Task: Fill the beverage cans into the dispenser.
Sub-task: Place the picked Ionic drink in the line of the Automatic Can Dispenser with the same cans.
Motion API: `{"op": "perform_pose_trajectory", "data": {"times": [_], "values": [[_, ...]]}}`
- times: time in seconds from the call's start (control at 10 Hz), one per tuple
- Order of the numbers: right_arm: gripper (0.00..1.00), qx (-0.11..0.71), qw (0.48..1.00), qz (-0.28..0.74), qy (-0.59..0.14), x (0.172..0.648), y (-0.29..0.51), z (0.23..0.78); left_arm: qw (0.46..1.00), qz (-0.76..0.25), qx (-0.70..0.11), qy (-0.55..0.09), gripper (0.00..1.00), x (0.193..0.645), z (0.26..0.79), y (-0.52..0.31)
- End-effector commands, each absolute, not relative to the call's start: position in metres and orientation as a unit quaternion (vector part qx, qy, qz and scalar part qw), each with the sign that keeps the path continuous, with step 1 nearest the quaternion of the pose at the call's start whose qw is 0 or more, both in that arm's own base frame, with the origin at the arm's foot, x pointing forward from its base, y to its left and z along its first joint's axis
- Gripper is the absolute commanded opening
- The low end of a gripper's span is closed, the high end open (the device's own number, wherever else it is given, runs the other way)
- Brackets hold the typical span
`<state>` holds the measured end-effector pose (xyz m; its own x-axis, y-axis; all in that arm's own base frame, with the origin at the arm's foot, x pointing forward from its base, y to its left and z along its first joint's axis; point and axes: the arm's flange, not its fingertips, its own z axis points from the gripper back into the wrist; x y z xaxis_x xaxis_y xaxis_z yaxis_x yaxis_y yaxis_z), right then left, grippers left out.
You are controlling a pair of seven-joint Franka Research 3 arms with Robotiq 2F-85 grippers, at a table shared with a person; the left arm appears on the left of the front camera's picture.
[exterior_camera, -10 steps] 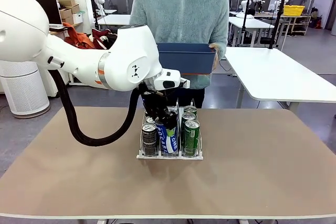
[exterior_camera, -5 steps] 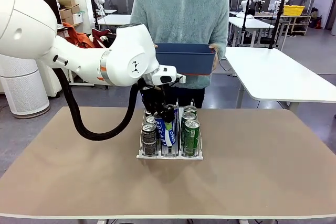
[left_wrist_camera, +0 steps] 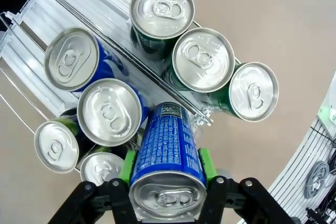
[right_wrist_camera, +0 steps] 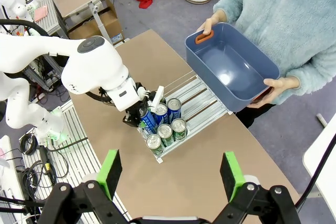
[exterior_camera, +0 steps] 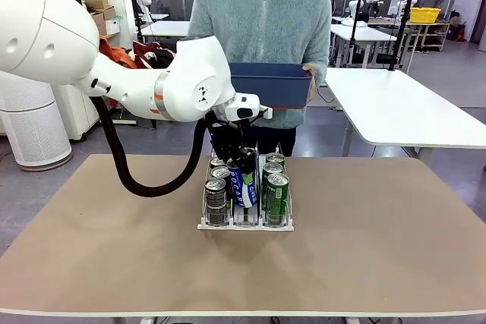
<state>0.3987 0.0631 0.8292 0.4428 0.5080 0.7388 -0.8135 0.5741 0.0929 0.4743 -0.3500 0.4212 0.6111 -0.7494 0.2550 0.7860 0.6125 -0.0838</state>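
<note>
Our left gripper (left_wrist_camera: 167,179) holds a blue-and-white can (exterior_camera: 244,185), its green pads (left_wrist_camera: 127,165) pressed against the can's sides just below the silver top. Compared with a second ago, the can has moved: then it stood nearly upright at the front of the middle lane, and now it hangs tilted, its bottom pointing down towards the dispenser (exterior_camera: 245,224) while the wrist has drawn back a little. From this we judge that the can is not yet seated and is being re-aimed at the middle lane, not released. In the left wrist view the lanes are already well stocked: three green cans (left_wrist_camera: 202,59) sit in a row in one lane, two blue cans (left_wrist_camera: 109,110) in the middle lane ahead of the held one, and black cans (left_wrist_camera: 54,146) in the third. In the front view the front of the middle lane looks free, so we judge the held can belongs there. Our right gripper (right_wrist_camera: 171,174) hangs high above the table with its fingers spread wide and nothing between them. The person (exterior_camera: 262,17) stands at the far side holding a dark blue bin (exterior_camera: 272,83), which looks emptied in the right wrist view, so we judge this to be the last can.
</note>
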Motion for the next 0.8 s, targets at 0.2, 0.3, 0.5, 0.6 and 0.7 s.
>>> {"op": "perform_pose_trajectory", "data": {"times": [0.2,0.3,0.5,0.6,0.7], "values": [[1.0,0.225,0.82,0.404,-0.337,0.398,0.062,0.83,0.876,-0.471,-0.059,-0.08,0.57,0.476,0.418,-0.362],[1.0,0.225,0.82,0.404,-0.337,0.398,0.062,0.83,0.875,-0.475,-0.055,-0.077,0.57,0.472,0.418,-0.367],[1.0,0.225,0.82,0.404,-0.337,0.398,0.062,0.83,0.871,-0.486,-0.044,-0.064,0.57,0.467,0.412,-0.374],[1.0,0.225,0.82,0.404,-0.337,0.398,0.062,0.83,0.87,-0.488,-0.043,-0.057,0.57,0.465,0.407,-0.376],[1.0,0.225,0.82,0.404,-0.337,0.398,0.062,0.83,0.869,-0.49,-0.039,-0.051,0.57,0.464,0.404,-0.378]]}}
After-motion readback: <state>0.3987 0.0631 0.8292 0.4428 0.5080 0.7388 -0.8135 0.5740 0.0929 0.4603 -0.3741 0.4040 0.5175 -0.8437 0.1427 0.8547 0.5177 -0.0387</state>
